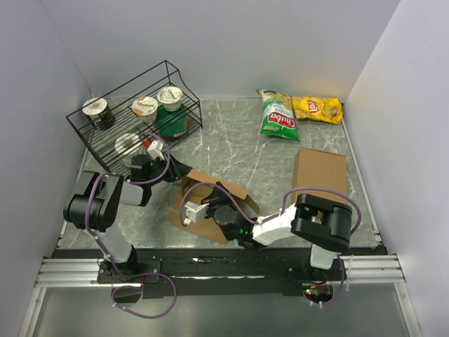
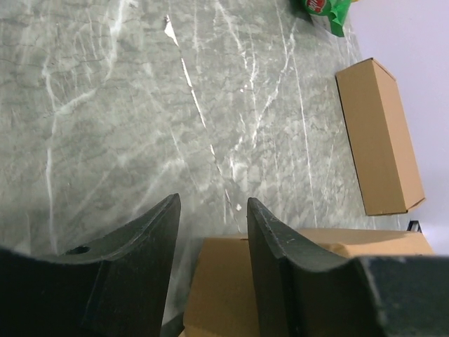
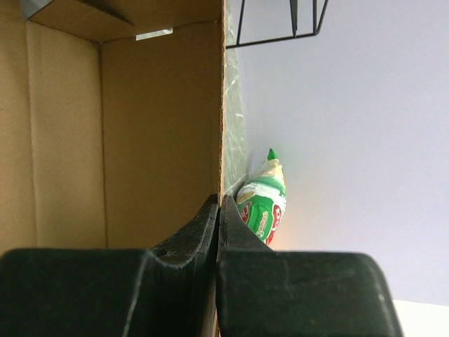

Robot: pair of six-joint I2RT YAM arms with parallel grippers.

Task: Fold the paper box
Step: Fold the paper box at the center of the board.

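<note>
The paper box [image 1: 235, 193] sits half folded near the front middle of the worktop [image 1: 231, 140], between the two arms. Its open side faces up and its long axis runs skewed, from far left to near right. My right gripper [image 3: 219, 210] is clenched on the top edge of one upright wall, seen edge-on between its fingers. My left gripper [image 2: 210, 225] hangs at the box's far left corner with its jaws apart and nothing pinched. A closed carton [image 1: 319, 172] lies just to the right. A green bag [image 1: 278, 116], a yellow bag [image 1: 317, 109] and a wire rack [image 1: 133, 119] of cups stand farther back.
</note>
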